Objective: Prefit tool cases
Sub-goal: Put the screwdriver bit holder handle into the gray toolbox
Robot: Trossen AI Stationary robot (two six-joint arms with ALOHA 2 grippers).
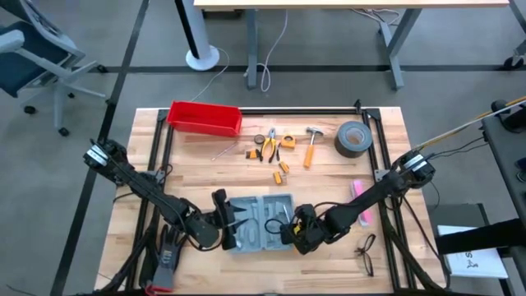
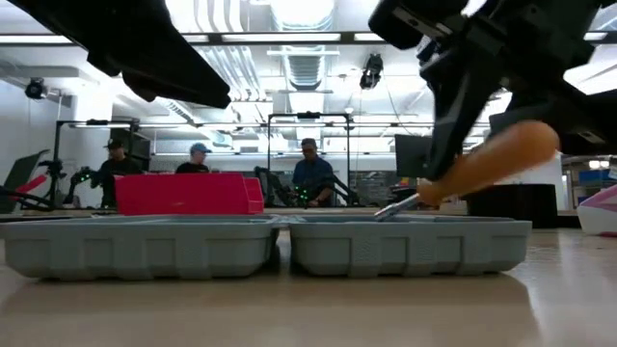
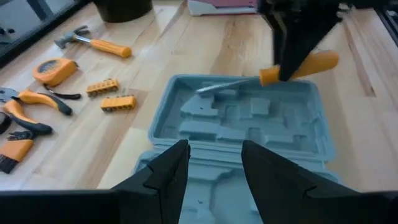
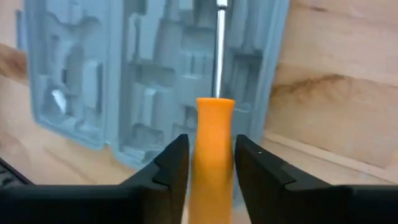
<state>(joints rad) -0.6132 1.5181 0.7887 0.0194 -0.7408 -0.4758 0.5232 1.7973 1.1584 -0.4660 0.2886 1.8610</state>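
Observation:
The grey-blue tool case (image 1: pixel 261 220) lies open and flat on the wooden table, both moulded halves facing up (image 2: pixel 145 246). My left gripper (image 3: pixel 214 168) stands open over the case's left half; I cannot tell whether it touches the case. My right gripper (image 4: pixel 211 158), at the case's right half, is shut on an orange-handled screwdriver (image 3: pixel 298 67). The screwdriver's metal shaft (image 3: pixel 227 84) slopes down over the tool slots. My right gripper pinches the screwdriver's orange handle (image 4: pixel 215 134) between its two fingers, coming slanting down from above on the case's right side. The screwdriver is tilted, handle end high (image 2: pixel 492 159). Its tip (image 2: pixel 386 210) is low at the right half's rim; whether it rests there I cannot tell.
Behind the case lie a red bin (image 1: pixel 204 117), pliers (image 1: pixel 269 144), a tape measure (image 1: pixel 288 141), yellow bit holders (image 1: pixel 281 171), a hammer (image 1: pixel 312 144) and a tape roll (image 1: pixel 353 138). A pink object (image 1: pixel 362 201) and glasses (image 1: pixel 366 253) lie to the right.

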